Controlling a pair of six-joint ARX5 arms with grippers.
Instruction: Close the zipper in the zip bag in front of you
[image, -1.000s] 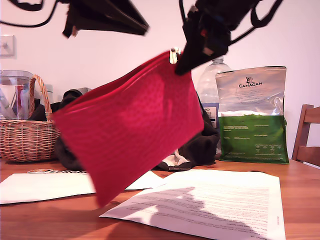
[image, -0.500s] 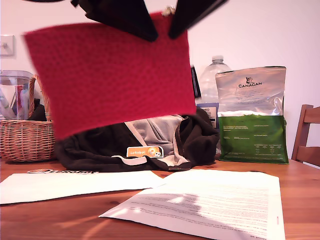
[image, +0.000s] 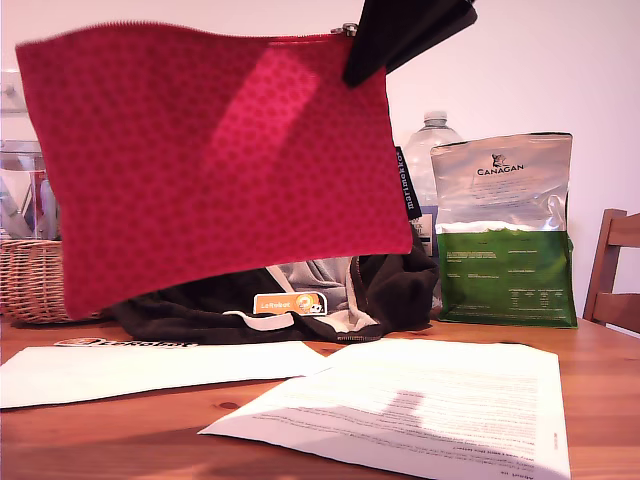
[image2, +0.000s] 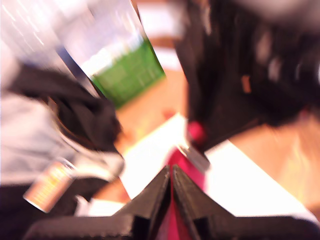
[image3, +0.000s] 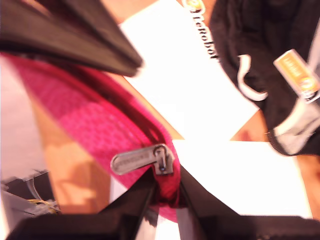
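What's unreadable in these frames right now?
First wrist view: motion blur; grip of my first tool unclear.
Exterior view: my second tool cut off by the top edge; zip bag hides most of the basket.
Second wrist view: zipper end hidden by my second tool.

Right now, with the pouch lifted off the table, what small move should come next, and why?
Probably open my first gripper to let go of the zip bag. The slider sits near the corner at the exterior view's right, the top edge looks joined, and my second gripper pinches the fabric beside it. The last stretch is hidden, so closure isn't certain.
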